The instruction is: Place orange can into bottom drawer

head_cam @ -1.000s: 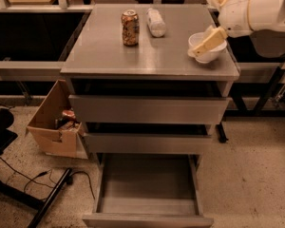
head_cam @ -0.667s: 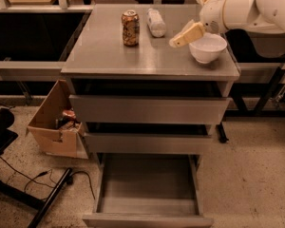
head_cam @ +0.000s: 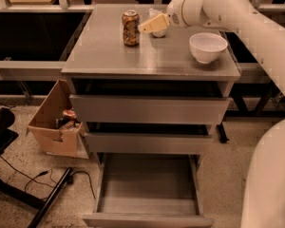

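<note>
The orange can stands upright on the grey cabinet top, at the back left of centre. The gripper sits just right of the can, close to it but apart, above the cabinet top, reaching in from the right on the white arm. It holds nothing that I can see. The whitish plastic bottle lies behind and under the gripper, mostly hidden. The bottom drawer is pulled open below, its flat grey floor bare.
A white bowl stands on the right part of the cabinet top. The two upper drawers are slightly ajar. An open cardboard box with items sits on the floor at left. Cables and a black stand leg lie at bottom left.
The gripper has moved left across the cabinet top, from over the white bowl to just right of the orange can. The can and bowl have not moved.
</note>
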`<action>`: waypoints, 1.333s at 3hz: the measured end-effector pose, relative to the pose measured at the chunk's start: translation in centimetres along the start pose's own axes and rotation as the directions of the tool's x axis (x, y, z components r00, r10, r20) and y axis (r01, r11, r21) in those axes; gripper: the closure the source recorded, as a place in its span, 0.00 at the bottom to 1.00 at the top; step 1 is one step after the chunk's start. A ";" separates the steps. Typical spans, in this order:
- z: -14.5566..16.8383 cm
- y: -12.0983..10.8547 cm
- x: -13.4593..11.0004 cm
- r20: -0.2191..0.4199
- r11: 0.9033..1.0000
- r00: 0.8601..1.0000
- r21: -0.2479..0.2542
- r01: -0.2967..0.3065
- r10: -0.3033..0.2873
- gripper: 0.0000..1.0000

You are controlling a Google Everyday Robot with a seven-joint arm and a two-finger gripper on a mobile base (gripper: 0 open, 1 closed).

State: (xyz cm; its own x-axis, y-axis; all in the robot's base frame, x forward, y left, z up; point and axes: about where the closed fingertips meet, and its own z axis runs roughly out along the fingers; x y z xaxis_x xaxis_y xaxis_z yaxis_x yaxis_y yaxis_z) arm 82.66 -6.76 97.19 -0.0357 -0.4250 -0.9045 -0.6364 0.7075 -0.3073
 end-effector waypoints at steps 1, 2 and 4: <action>3.9 0.3 -0.3 0.071 0.994 0.991 -0.013 -0.110 0.111 0.00; 7.3 1.1 -1.5 0.163 0.982 0.969 -0.074 -0.173 0.183 0.00; 11.7 4.0 -2.6 0.170 0.968 0.961 -0.169 -0.188 0.217 0.00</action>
State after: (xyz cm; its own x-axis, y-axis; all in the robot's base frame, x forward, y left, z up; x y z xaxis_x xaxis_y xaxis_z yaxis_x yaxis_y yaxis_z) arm 89.22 3.76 94.84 -0.0411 -0.1594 -0.9864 -0.7390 0.6693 -0.0773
